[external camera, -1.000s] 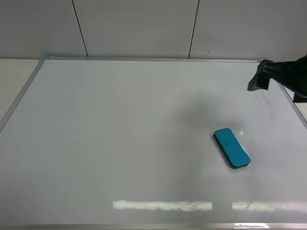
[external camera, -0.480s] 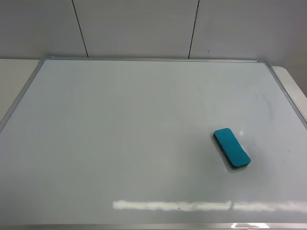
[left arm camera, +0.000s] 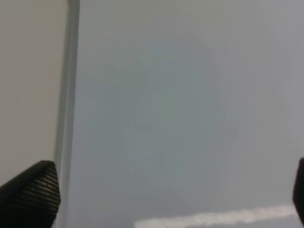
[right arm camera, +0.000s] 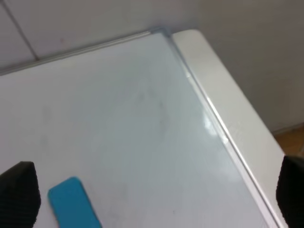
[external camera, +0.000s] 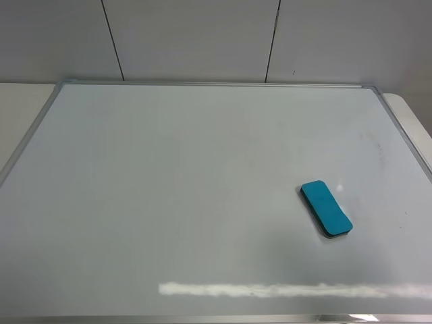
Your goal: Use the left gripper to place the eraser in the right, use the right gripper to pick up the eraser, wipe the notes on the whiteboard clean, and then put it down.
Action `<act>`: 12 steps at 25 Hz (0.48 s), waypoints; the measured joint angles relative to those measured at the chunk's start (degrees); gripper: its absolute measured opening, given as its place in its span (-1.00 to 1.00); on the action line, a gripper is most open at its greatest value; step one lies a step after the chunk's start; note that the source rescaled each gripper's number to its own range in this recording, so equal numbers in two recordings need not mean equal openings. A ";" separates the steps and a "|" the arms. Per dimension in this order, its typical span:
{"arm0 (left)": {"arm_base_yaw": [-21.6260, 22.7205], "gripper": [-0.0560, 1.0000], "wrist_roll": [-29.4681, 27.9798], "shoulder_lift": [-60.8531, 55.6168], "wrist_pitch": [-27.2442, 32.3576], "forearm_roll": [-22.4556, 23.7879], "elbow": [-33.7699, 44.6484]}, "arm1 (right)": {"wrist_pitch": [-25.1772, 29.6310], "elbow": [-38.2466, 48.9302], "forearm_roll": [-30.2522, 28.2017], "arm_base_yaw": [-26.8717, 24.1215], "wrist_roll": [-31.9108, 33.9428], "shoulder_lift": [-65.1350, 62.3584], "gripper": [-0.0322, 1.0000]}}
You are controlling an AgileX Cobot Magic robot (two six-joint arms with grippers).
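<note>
Exterior high – surroundings: the whiteboard [external camera: 202,202] fills most of the view, its thin silver frame running along the edges; a pale worktop [external camera: 20,101] shows beyond its 9 o'clock side and a grey panelled wall [external camera: 202,40] stands behind at 12 o'clock. Neither arm is in this view and nothing covers the board.
Exterior high – eraser: the eraser [external camera: 326,208] lies flat on the board toward 4 o'clock, a teal oblong with rounded corners and a thin dark base, its long axis slanted. Faint smudges sit on the board at 2 o'clock.
Left wrist – gripper: the left gripper [left arm camera: 171,194] is released, its two black fingertips [left arm camera: 31,194] spread to opposite edges of the picture, nothing between them. Bare board and one frame edge lie below.
Right wrist – gripper: the right gripper [right arm camera: 156,197] is released too, fingertips [right arm camera: 19,192] wide apart and empty.
Right wrist – eraser: the teal block [right arm camera: 73,202] lies on the board just beside one fingertip, apart from it. The board's corner and the white worktop edge [right arm camera: 223,95] lie beyond.
</note>
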 joint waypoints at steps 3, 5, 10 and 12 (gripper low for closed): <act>0.00 1.00 0.00 0.00 0.00 0.00 0.00 | -1.00 2.62 1.65 0.00 -2.22 0.00 1.00; 0.00 1.00 -0.06 0.00 0.00 0.00 0.00 | -1.34 3.76 2.58 0.06 -3.51 0.00 1.00; 0.00 1.00 -0.06 0.00 0.00 0.00 0.00 | 0.28 5.21 2.58 0.06 -4.02 0.00 1.00; 0.00 1.00 -0.06 0.00 0.00 0.00 0.00 | 0.58 5.27 2.58 0.06 -4.22 0.00 1.00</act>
